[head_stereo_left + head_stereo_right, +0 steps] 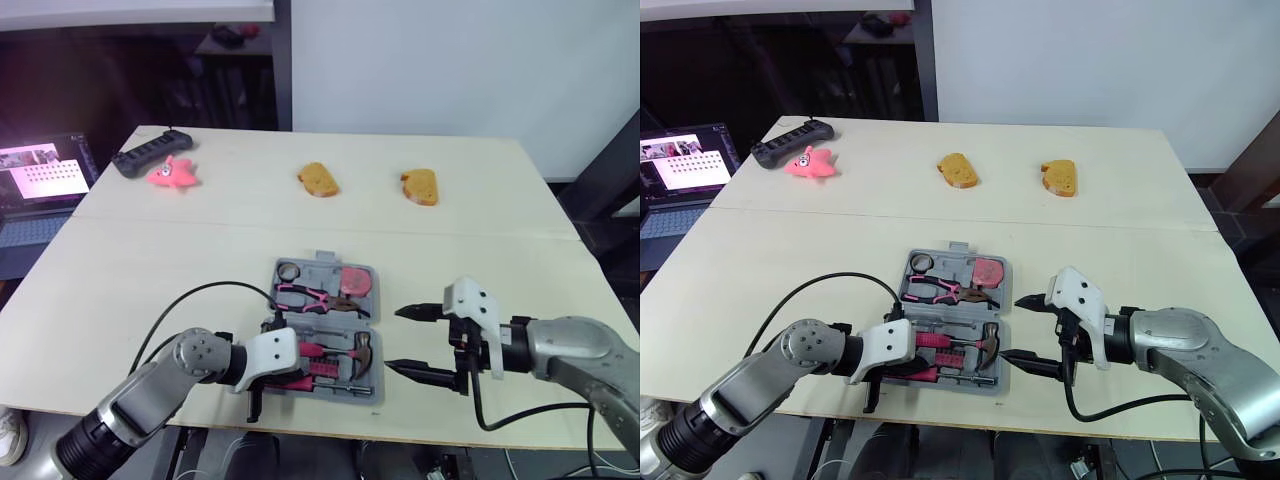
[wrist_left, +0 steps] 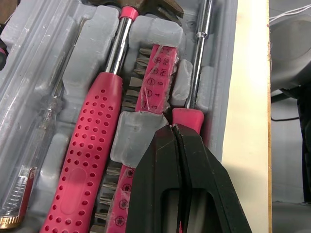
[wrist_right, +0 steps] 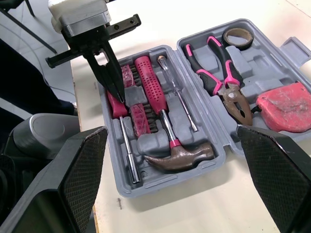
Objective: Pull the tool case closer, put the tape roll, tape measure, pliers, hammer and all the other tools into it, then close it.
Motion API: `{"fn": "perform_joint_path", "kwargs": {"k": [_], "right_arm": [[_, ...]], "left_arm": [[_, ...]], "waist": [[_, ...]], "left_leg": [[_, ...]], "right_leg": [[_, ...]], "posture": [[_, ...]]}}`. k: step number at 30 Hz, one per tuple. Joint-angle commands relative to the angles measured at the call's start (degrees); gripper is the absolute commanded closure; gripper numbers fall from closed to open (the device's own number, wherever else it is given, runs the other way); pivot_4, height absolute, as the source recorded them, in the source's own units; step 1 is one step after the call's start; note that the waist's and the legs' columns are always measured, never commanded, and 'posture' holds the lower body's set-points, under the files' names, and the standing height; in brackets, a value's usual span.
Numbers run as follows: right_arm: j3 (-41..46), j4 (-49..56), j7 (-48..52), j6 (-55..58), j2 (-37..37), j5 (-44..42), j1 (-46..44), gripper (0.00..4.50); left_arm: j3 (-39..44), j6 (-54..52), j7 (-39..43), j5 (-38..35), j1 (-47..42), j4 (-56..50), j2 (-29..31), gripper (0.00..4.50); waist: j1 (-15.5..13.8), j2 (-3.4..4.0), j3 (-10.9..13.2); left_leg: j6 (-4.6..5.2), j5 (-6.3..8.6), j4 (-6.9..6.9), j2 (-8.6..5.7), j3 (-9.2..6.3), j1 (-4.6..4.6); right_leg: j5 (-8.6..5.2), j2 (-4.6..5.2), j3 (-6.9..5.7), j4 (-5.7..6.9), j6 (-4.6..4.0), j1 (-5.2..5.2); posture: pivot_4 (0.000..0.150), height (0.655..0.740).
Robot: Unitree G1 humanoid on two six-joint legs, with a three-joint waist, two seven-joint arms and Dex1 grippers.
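Note:
The grey tool case [image 1: 322,262] lies open near the table's front edge. Its far half holds the tape roll [image 3: 237,36], the pink-handled pliers [image 3: 228,87] and the pink tape measure [image 3: 284,107]. In its near half lie the hammer [image 3: 146,77], a clear screwdriver [image 2: 39,126], a pink bit holder [image 2: 158,73] and a pink-handled driver [image 2: 187,119]. My left gripper [image 2: 171,127] is shut, with its tips resting on that driver's handle at the case's left end. My right gripper [image 1: 393,340] stands wide open just right of the case, with nothing between its fingers.
Two bread-like pieces [image 1: 318,180] [image 1: 420,187] lie on the far half of the table. A pink toy [image 1: 173,174] and a black controller [image 1: 150,155] sit at the far left corner. A laptop [image 1: 40,175] stands beyond the table's left edge.

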State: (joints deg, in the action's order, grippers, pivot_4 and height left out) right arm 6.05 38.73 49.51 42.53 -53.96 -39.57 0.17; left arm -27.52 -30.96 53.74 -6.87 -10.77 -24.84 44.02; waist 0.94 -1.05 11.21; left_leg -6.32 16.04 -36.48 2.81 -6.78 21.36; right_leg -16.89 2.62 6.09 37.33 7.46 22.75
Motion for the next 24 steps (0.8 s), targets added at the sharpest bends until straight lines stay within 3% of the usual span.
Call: {"fn": "perform_joint_path", "kwargs": {"k": [1,4,9,11,16,19,24], "right_arm": [[1.29,0.05,0.37,-1.34,-0.19,0.52,-0.84,0.0],[0.42,-1.06,-0.22,-1.92,0.36,1.73,-1.17,0.0],[-5.4,-7.07,-4.18,-3.26,4.33,8.02,-4.37,0.0],[-7.55,-9.57,-5.73,-3.72,5.62,11.17,-5.69,0.0],[-11.78,-16.87,-7.79,-3.42,8.4,16.59,-9.96,0.0],[-13.83,-20.4,-7.58,-3.72,8.52,19.49,-11.64,0.83],[-19.2,-23.56,-6.61,-2.14,8.42,24.07,-13.72,3.32]], "left_arm": [[8.64,1.0,2.24,-6.72,1.06,-1.92,0.23,4.47],[17.79,0.57,5.64,-14.79,2.34,-2.34,1.23,4.47],[31.89,1.09,6.29,-19.03,5.93,7.52,4.08,4.47],[33.28,-0.41,4.99,-19.62,5.06,10.25,3.37,4.47],[28.54,4.34,2.56,-12.58,1.02,22.75,0.58,4.47],[25.73,8.14,2.53,-10.18,-1.83,27.32,-2.6,4.5],[19.3,14.28,2.64,-5.16,-7.09,35.18,-9.18,4.5]], "waist": [[0.12,-0.01,0.01],[0.02,-0.01,0.01],[0.41,0.01,0.0],[0.38,0.02,0.01],[0.0,0.02,0.01],[0.06,0.02,0.01],[0.09,0.04,0.0]], "left_leg": [[0.0,0.0,0.0,0.0,0.0,0.01],[0.0,0.0,0.01,0.01,0.0,0.02],[0.01,0.0,0.09,0.01,0.01,-0.06],[0.01,0.0,0.11,0.01,0.01,-0.03],[-0.01,-0.01,0.04,-0.03,0.01,0.03],[-0.01,-0.01,0.1,-0.03,0.01,0.06],[-0.02,-0.02,0.11,-0.02,0.0,0.02]], "right_leg": [[0.0,0.0,0.0,0.0,0.0,0.01],[0.0,-0.01,-0.01,0.02,0.0,0.03],[0.0,0.0,-0.01,0.01,-0.01,0.03],[0.0,-0.01,-0.01,0.03,-0.01,0.08],[0.01,0.04,-0.01,-0.02,-0.01,0.06],[0.01,0.04,-0.02,0.0,0.0,0.11],[0.03,0.03,-0.04,0.03,0.0,0.11]], "posture": [[0.15,0.74],[0.15,0.74],[0.15,0.74],[0.15,0.74],[0.15,0.74],[0.15,0.74],[0.15,0.74]]}}
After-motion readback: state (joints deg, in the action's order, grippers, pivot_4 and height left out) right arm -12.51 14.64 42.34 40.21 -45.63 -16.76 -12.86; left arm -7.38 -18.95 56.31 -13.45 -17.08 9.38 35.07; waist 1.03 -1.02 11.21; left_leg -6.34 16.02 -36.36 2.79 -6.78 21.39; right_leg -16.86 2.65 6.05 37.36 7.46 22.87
